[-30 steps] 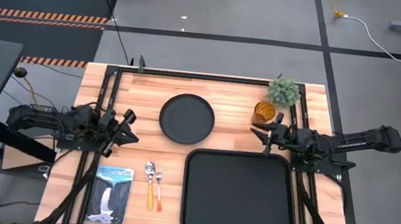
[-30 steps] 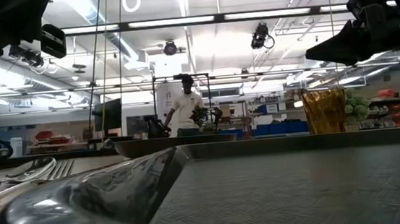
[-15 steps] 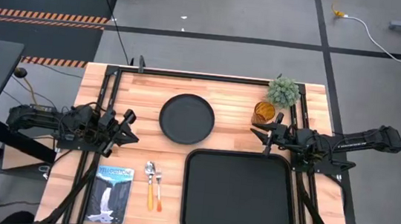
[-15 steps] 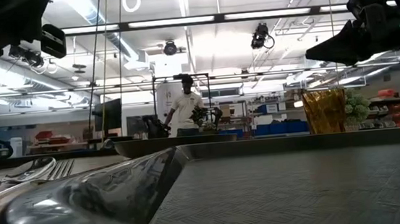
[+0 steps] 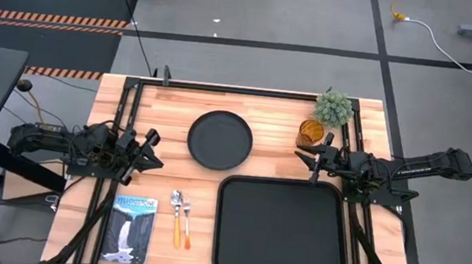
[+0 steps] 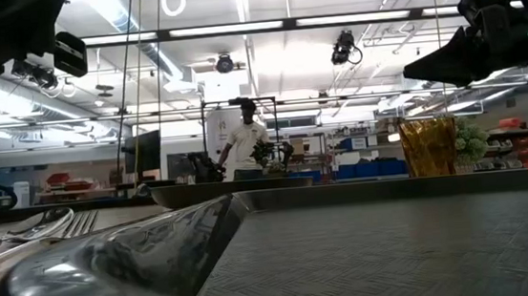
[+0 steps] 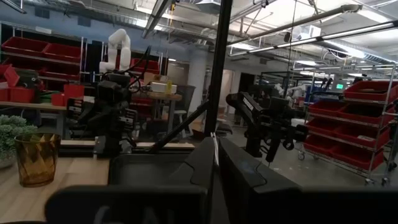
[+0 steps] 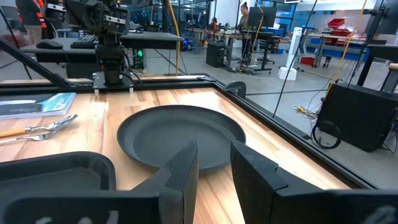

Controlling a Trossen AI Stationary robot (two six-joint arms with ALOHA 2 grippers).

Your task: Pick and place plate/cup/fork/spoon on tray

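The round black plate (image 5: 220, 140) lies flat on the wooden table, far of the large black tray (image 5: 283, 231). The amber cup (image 5: 310, 131) stands upright by the green plant (image 5: 334, 108). The spoon (image 5: 176, 215) and the fork (image 5: 186, 223), both orange-handled, lie side by side left of the tray. My left gripper (image 5: 153, 148) hovers at the table's left side, shut and empty. My right gripper (image 5: 307, 152) hovers just near of the cup, above the tray's far edge, its fingers a narrow gap apart and empty; the right wrist view (image 8: 214, 149) shows the plate (image 8: 180, 134) through that gap.
A book with a waterfall cover (image 5: 132, 228) lies at the near left. Black frame rails (image 5: 124, 111) run along the table's sides. A person (image 6: 244, 140) stands in the room far beyond the table.
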